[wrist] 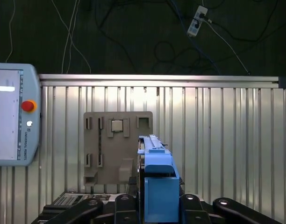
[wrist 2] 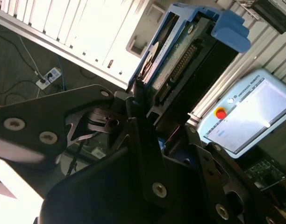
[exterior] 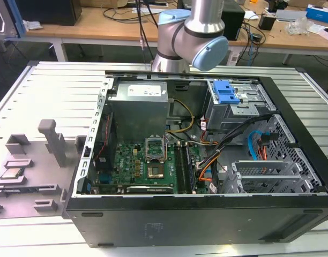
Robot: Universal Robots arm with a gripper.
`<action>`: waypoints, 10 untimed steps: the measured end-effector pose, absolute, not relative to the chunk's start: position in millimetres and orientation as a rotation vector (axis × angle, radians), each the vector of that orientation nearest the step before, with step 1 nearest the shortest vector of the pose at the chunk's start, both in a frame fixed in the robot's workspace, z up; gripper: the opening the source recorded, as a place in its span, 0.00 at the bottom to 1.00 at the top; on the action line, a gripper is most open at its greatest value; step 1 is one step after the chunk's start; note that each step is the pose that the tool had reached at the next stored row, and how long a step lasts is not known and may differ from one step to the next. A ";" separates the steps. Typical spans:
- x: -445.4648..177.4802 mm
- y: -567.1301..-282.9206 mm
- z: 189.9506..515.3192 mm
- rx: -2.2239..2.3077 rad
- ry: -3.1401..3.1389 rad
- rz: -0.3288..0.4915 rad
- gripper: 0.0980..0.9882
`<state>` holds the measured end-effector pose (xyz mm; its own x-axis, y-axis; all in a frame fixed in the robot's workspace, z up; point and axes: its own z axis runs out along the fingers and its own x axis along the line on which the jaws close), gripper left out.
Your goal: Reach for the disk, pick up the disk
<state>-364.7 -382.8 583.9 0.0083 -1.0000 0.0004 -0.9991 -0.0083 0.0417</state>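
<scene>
Lifting is looking like the step in hand, with the reach judged already done. In the second wrist view the gripper [wrist 2: 150, 109] is pressing its black fingers [wrist 2: 138, 135] closed on the near end of the disk [wrist 2: 180, 60]. The disk is showing edge-on, and its blue carrier frame [wrist 2: 229, 28] is pointing away from the wrist and touching nothing else. A pale control tablet [wrist 2: 248, 116] is lying beyond it.

In the first wrist view the disk [wrist: 157, 179] is standing out from between the closed jaws and hanging well above the ribbed metal table [wrist: 227, 140]. Beneath it a grey fixture plate [wrist: 117, 154] is sitting on the table, with one of its pockets holding a small square part [wrist: 117, 126].

In the exterior view the arm [exterior: 191, 37] is rising behind the open computer case [exterior: 207, 214]. The case is holding a grey power-supply box [exterior: 140, 107], a green motherboard [exterior: 148, 163], a blue-latched drive cage [exterior: 228, 99] and loose cables [exterior: 207, 160].

Any further move is, by judgement, calling for a firm and steady clamp. The grip is taking only one end of the disk, so a tilt could be letting it slip.
</scene>
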 end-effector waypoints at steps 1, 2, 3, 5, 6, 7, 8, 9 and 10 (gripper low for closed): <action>-362.2 -382.8 582.7 2.209 -2.191 -0.045 0.30; -359.9 -382.8 581.2 2.209 -2.191 -0.045 0.30; -358.1 -382.8 580.2 2.209 -2.191 -0.045 0.30; -352.0 -382.8 576.8 2.209 -2.191 -0.045 0.30; -350.0 -382.8 575.6 2.209 -2.191 -0.045 0.30; -346.7 -382.8 573.6 2.209 -2.190 -0.045 0.30; -344.1 -382.8 571.6 2.209 -2.190 -0.045 0.30; -342.0 -382.8 569.8 2.209 -2.190 -0.045 0.30; -340.5 -382.8 568.6 2.209 -2.190 -0.045 0.30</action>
